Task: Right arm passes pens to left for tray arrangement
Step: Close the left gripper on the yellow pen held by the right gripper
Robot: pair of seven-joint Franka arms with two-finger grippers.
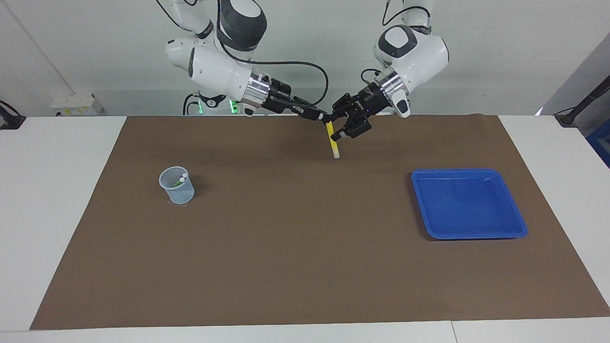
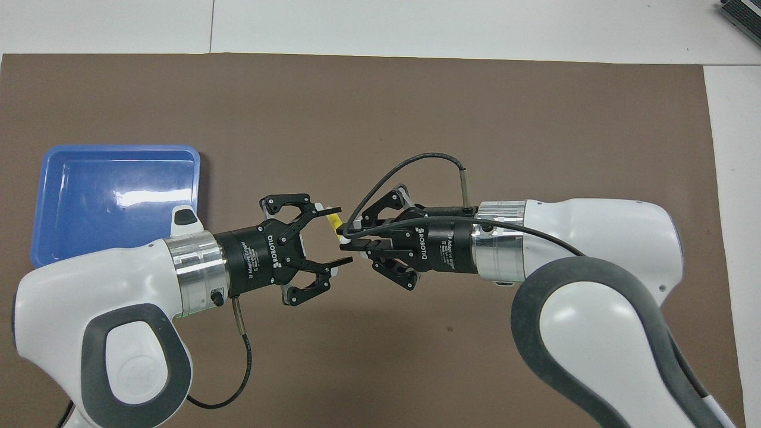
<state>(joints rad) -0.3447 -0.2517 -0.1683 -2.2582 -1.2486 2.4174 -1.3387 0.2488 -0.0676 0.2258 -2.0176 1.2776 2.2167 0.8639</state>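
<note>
the yellow pen is mostly hidden from overhead; both arms' bases are cut off.

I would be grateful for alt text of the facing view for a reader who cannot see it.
Above a brown mat, the right gripper holds a yellow pen hanging down, with the left gripper open around it. A blue tray lies toward the left arm's end, a small cup with pens toward the right arm's.

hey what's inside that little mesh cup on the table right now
In the mesh cup, two pens stand leaning: a green one with a pale tip, and another showing only its pale tip. The cup wall blurs their lower ends, so the second pen's colour is unclear.
</note>
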